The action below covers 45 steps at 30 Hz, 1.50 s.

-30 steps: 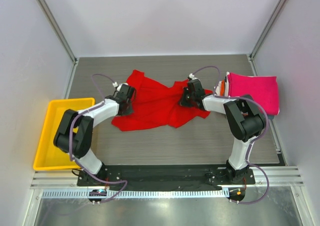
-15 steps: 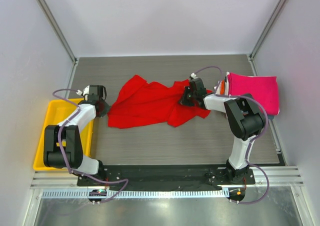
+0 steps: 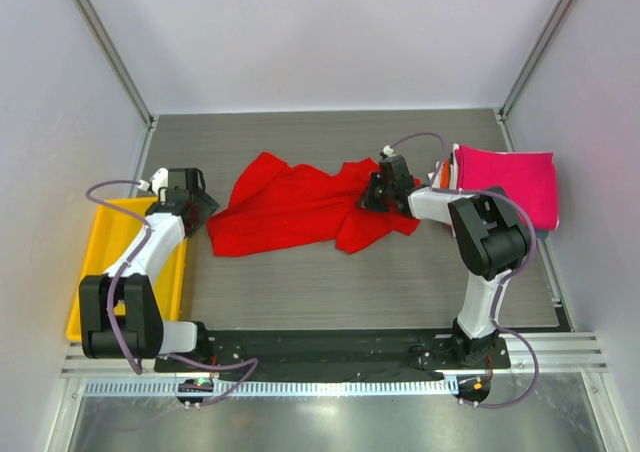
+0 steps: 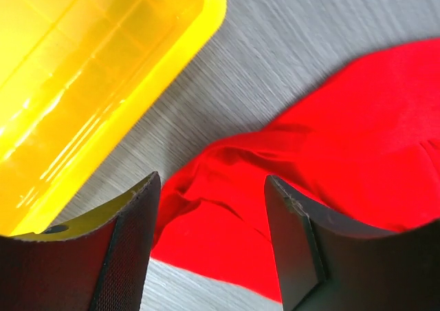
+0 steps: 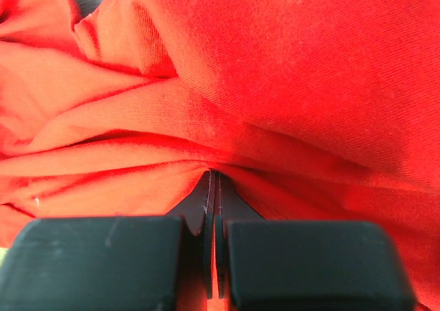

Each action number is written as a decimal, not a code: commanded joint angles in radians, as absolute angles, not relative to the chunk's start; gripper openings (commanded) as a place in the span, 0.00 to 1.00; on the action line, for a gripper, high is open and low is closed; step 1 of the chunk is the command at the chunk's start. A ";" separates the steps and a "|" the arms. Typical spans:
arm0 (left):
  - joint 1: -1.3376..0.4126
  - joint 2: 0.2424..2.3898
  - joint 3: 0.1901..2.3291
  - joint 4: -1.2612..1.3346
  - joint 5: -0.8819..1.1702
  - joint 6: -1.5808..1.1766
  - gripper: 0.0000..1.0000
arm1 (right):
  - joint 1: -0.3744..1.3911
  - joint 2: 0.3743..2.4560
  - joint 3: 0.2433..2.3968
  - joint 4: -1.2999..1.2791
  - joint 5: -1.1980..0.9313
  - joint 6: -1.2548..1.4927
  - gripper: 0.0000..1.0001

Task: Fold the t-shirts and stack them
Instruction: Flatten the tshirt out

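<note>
Your left gripper [image 4: 210, 194] has just let go. A second ago it was pressed shut on the left part of the red t-shirt [image 3: 290, 207]. Since then it has drawn that side out towards the yellow tray [image 4: 82, 70] and opened. Its jaws now stand spread, with the shirt's left edge lying slack on the table [image 3: 330, 282] beneath and just ahead of them, touched by neither finger. The tray's corner sits off to the outer side of the left finger.

Your right gripper [image 5: 213, 187] has not moved. Its jaws are pressed together on a thin ridge of red cloth at the shirt's right side, and the rest of the fabric bunches up ahead of them.

The pull has stretched the shirt wider across the table than it lay before, though it is still wrinkled and lopsided, not flat. I would judge the spreading step only partly done, with no fold begun. The stack of folded t-shirts [image 3: 505, 182], magenta-pink on top, waits well behind your right jaws. With the left jaws free, you likely need a fresh pinch on a corner or hem before flattening further.
</note>
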<state>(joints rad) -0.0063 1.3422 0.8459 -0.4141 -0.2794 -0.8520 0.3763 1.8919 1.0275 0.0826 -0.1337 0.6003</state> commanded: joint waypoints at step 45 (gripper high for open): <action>-0.084 1.451 0.847 -0.439 -0.278 -0.818 0.13 | 0.367 1.971 0.997 -0.057 -0.087 0.568 0.01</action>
<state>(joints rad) -0.0792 1.4834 0.8207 -0.4454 -0.2714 -0.8303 0.3725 1.8984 1.0344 0.0837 -0.1455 0.6006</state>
